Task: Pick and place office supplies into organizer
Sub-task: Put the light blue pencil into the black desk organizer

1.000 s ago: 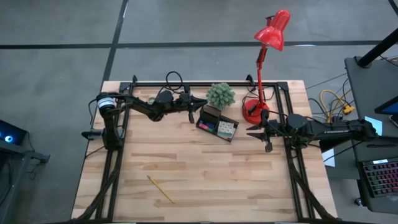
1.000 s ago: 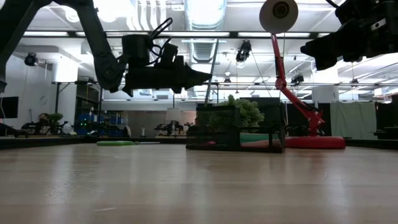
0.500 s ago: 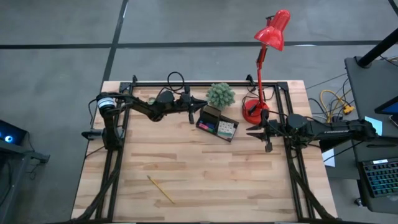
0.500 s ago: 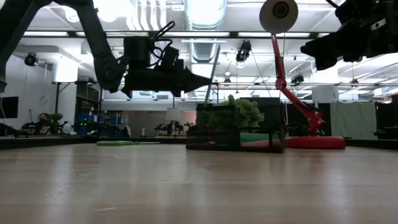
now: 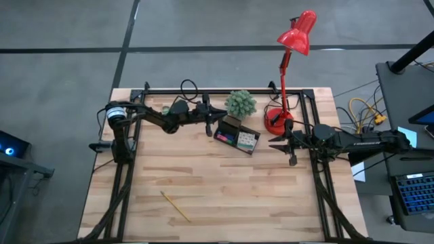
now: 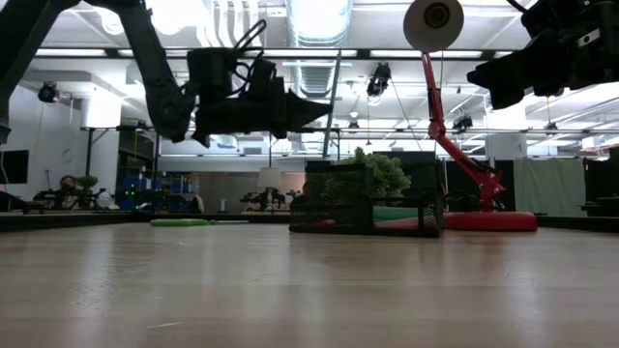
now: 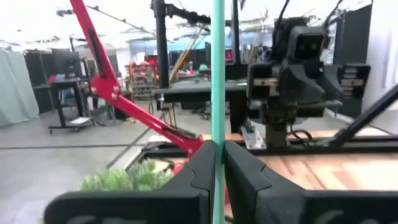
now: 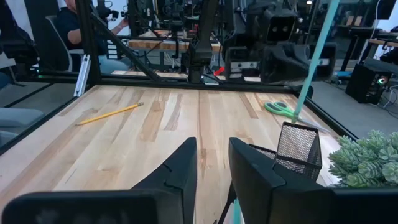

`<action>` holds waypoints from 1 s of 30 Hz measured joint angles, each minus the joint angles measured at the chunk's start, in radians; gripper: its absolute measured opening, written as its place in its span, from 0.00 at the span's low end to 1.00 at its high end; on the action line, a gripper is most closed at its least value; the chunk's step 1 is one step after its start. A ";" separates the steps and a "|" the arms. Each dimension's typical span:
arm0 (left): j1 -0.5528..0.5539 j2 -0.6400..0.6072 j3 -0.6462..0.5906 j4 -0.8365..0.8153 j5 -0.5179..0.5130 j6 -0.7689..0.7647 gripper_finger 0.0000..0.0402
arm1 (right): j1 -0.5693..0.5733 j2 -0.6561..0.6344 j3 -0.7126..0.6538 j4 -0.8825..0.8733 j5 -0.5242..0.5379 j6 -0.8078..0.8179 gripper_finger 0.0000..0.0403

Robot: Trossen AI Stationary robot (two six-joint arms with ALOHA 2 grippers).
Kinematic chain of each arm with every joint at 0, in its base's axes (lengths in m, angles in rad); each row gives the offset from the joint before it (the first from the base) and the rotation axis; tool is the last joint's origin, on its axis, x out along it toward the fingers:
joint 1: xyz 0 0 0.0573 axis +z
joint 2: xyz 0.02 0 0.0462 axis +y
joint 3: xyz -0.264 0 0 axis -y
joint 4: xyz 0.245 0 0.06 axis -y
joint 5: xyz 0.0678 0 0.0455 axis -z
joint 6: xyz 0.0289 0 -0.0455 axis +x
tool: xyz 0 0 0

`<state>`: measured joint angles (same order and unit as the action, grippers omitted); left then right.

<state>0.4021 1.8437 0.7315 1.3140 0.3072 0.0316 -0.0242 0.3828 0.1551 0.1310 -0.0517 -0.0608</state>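
My left gripper (image 5: 218, 115) hangs above the table just left of the black organizer (image 5: 237, 135) and is shut on the teal ruler (image 7: 217, 68), which stands upright. The low view shows this gripper (image 6: 314, 108) higher than the organizer (image 6: 368, 198). A white dotted cube (image 5: 248, 140) and pink pieces sit in the organizer's compartments. The yellow pencil (image 5: 175, 205) lies flat near the table's near edge. The green-handled scissors (image 8: 283, 109) lie flat under the left arm. My right gripper (image 5: 278, 142) waits open, right of the organizer. My left gripper pinches the teal ruler between its two fingers (image 7: 198, 168), which lie across it. The ruler is lifted clear and stands about upright, about half of its length rising above the fingers. Its lower part shows below the fingers.
A spiky green plant (image 5: 241, 103) stands just behind the organizer, and the red lamp's base (image 5: 274, 120) sits to its right, the lamp arm rising over the far edge. Black frame rails run along the table's sides. Bare wood stretches across the table's middle and near part.
My left gripper has risen a little above the table with the teal ruler still pinched and upright, staying left of the organizer.
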 joint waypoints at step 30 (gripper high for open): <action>-0.036 0.192 0.212 0.117 0.035 0.002 0.02 | 0.000 0.000 0.000 0.000 0.000 0.000 0.21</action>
<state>0.3664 2.0353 0.9431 1.4307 0.3427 0.0338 -0.0242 0.3828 0.1551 0.1307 -0.0516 -0.0605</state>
